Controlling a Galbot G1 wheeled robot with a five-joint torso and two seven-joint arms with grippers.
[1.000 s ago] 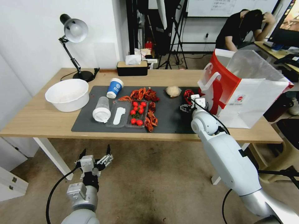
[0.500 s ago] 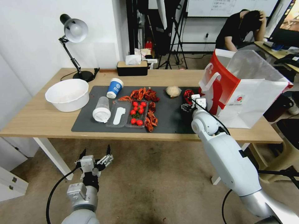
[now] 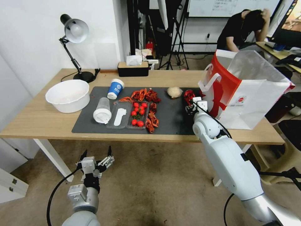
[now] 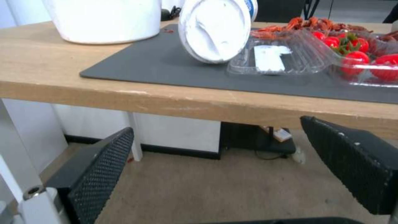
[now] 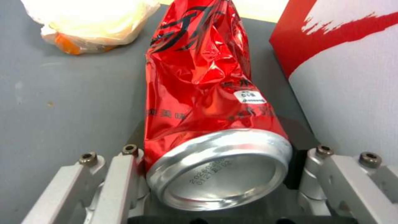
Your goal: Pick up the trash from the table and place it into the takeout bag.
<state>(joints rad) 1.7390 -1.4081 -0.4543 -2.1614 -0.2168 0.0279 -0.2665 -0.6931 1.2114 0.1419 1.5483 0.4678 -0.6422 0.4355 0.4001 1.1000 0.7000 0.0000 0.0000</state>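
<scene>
Crowding the can: crumpled pale paper wad (image 5: 89, 21) is lying just left of the crushed red can (image 5: 207, 93); the takeout bag (image 3: 250, 91) is standing just beside it.
Right end effector (image 3: 192, 108): is straddling the can on the dark grey mat (image 3: 169, 121), fingers (image 5: 120, 183) close on both sides; actual contact cannot be told.
Left end effector (image 3: 95, 160): is hanging below the bench (image 3: 34, 121) edge, spread wide, holding nothing.
Bench: is carrying a white bowl (image 3: 67, 95), clear plastic cup (image 3: 102, 110), blue-and-white paper cup (image 3: 115, 88).

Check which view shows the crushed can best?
Right wrist view: the crushed red can lies lengthwise between the right gripper fingers. In the head view it's a small red patch beyond that gripper.
</scene>
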